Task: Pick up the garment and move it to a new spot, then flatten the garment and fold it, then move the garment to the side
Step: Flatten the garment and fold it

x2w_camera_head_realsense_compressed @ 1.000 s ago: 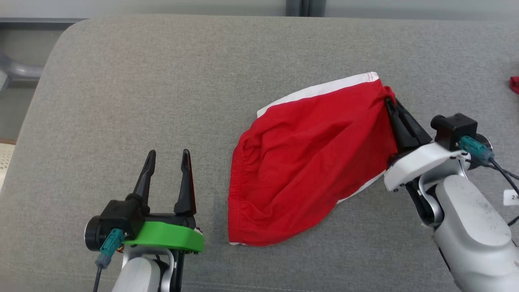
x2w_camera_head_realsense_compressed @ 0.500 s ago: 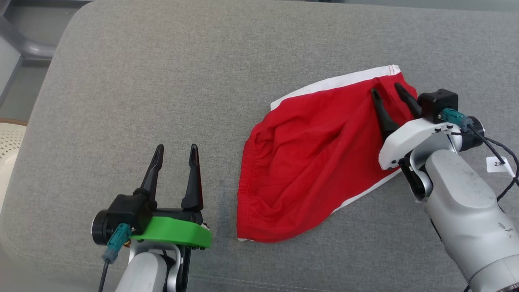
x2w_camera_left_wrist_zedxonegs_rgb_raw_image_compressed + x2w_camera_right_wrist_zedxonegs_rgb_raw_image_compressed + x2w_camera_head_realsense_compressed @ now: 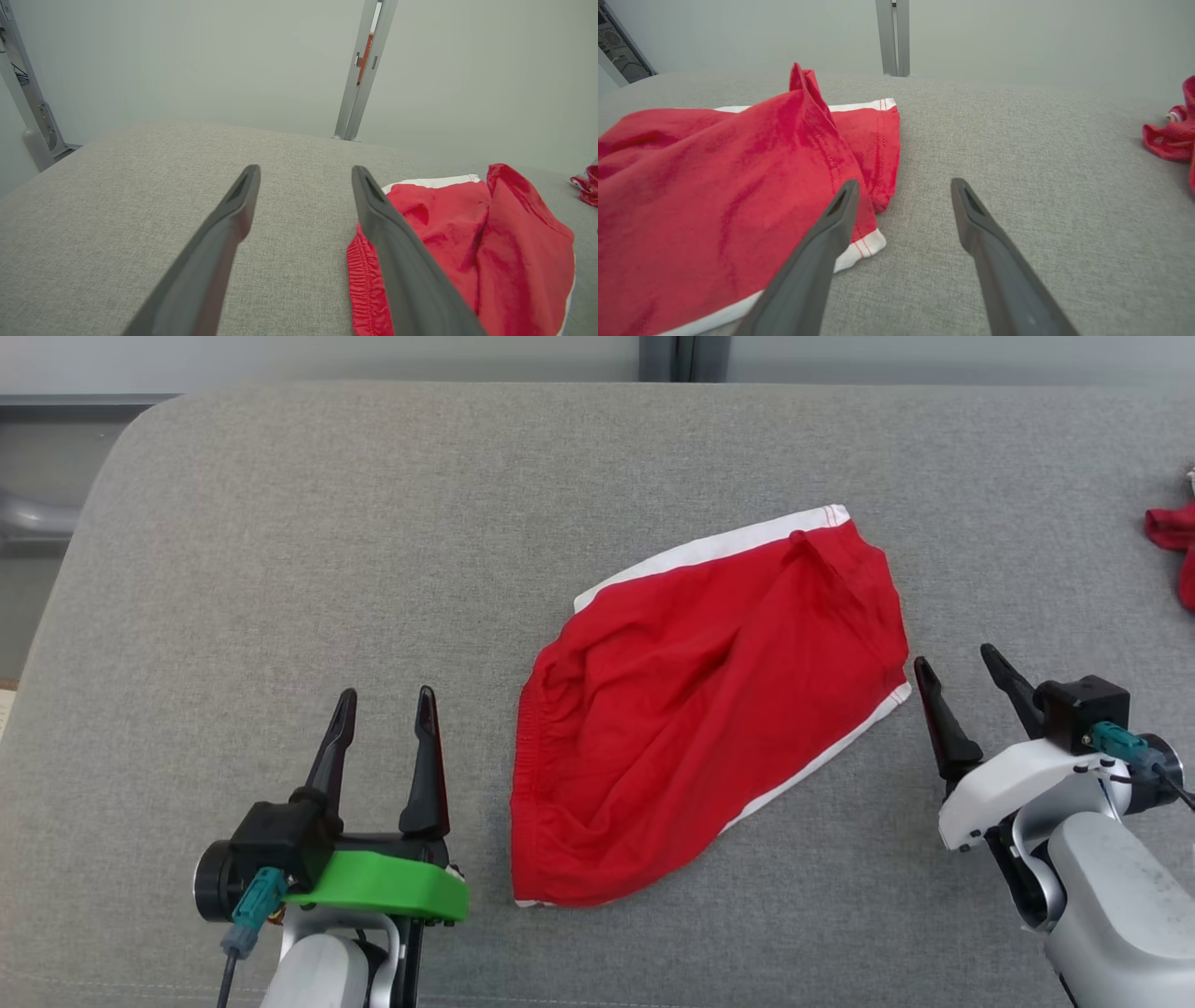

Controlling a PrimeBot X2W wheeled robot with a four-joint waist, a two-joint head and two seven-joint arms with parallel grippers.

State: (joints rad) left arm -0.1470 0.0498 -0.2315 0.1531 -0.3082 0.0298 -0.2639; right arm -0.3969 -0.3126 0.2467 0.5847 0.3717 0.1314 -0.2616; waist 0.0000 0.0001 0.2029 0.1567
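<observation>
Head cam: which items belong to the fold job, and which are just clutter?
Job: red garment with white trim, lying on the grey padded surface; left end effector, open beside it; right end effector, open by its right edge.
Lying about: small red cloth at the far right; metal post behind.

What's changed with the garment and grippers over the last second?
The right gripper opened, let go of the red garment at its right edge and drew back clear of it. The garment stays spread on the grey cushion; the left gripper stays open beside it.
</observation>
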